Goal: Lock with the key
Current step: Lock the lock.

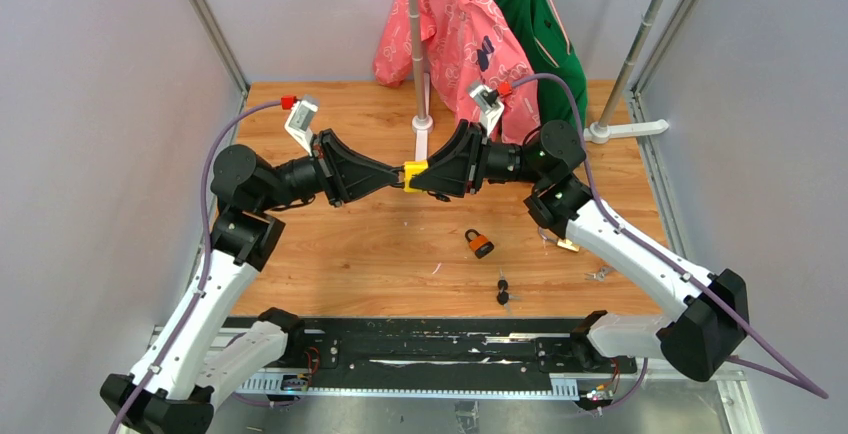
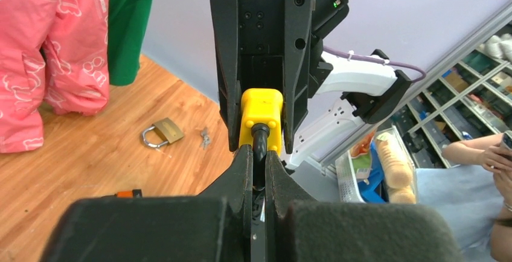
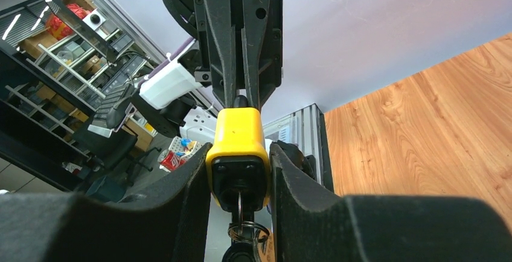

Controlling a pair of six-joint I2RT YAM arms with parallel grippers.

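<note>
Padlock (image 1: 414,175): yellow, held up above the table (image 1: 330,254) between your two grippers, around the middle of the table and just in front of the pole stand (image 1: 421,122).
Left gripper (image 2: 258,156): your fingers are closed tight on the black shackle (image 2: 260,136), right where it comes out of the yellow body.
Right gripper (image 3: 239,174): your fingers are clamped on the two sides of the yellow body, with its black keyhole end facing your right wrist camera.
Key (image 3: 239,203): it sits in the keyhole, and a ring (image 3: 247,232) hangs below it. You cannot tell from these views how far it is turned.
Lock state: you cannot tell whether the shackle is latched, because the fingers cover the joint.
Loose on the table: an orange padlock (image 1: 479,244) lies near the middle, with black keys (image 1: 503,290) a little nearer to you. A brass padlock (image 1: 566,244) is partly under your right forearm, with small silver keys (image 1: 600,274) near it.
Back edge: a pink garment (image 1: 450,34) and a green garment (image 1: 535,24) hang side by side behind the pole.
</note>
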